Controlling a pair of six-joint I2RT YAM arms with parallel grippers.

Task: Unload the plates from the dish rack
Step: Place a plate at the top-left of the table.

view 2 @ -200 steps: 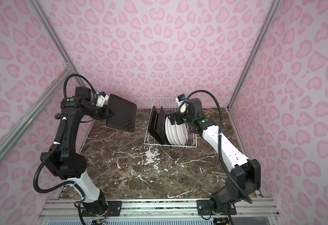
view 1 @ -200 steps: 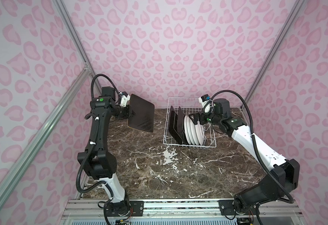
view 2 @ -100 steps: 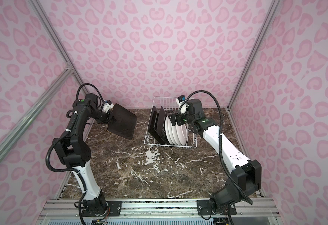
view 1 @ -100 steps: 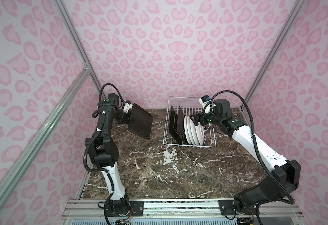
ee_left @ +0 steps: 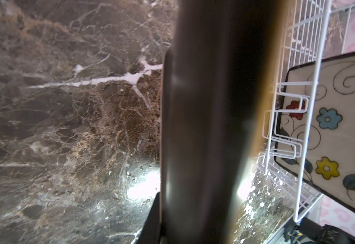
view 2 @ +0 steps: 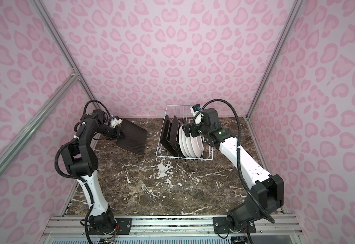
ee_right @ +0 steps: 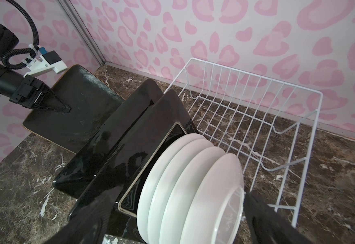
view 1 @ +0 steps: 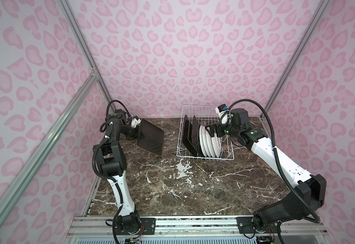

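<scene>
Square plate [view 1: 151,137] is hanging tilted, dark brown back up, over the counter [view 1: 193,190], left of the dish rack [view 1: 204,114] and apart from its wall. Left gripper [view 1: 140,136] is clamping its rim. Two square plates [view 1: 190,135] and, to their right, four round white plates [view 1: 210,141] are standing on edge in the rack. Right gripper [view 1: 212,131] is hovering with jaws wide apart at the round ones.

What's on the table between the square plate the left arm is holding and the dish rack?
Nothing. In both top views, only bare marble table separates the held square plate from the dish rack.
</scene>
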